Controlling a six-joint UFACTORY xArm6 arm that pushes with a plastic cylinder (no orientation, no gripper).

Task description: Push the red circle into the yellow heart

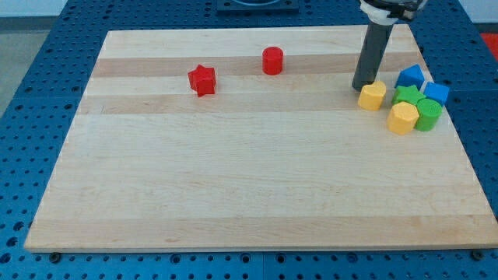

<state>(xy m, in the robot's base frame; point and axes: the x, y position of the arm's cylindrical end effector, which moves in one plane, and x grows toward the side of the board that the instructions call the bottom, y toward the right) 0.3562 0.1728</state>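
Observation:
The red circle (272, 60) is a short red cylinder in the upper middle of the wooden board (233, 179). The yellow heart (372, 95) sits at the upper right, at the left end of a cluster of blocks. My tip (362, 87) is at the heart's upper left edge, touching or almost touching it, and far to the right of the red circle. The dark rod rises from there toward the view's top.
A red star (201, 79) lies left of the red circle. Right of the heart cluster a second yellow block (402, 118), two green blocks (405, 96) (428, 113) and two blue blocks (410, 76) (436, 93), near the board's right edge.

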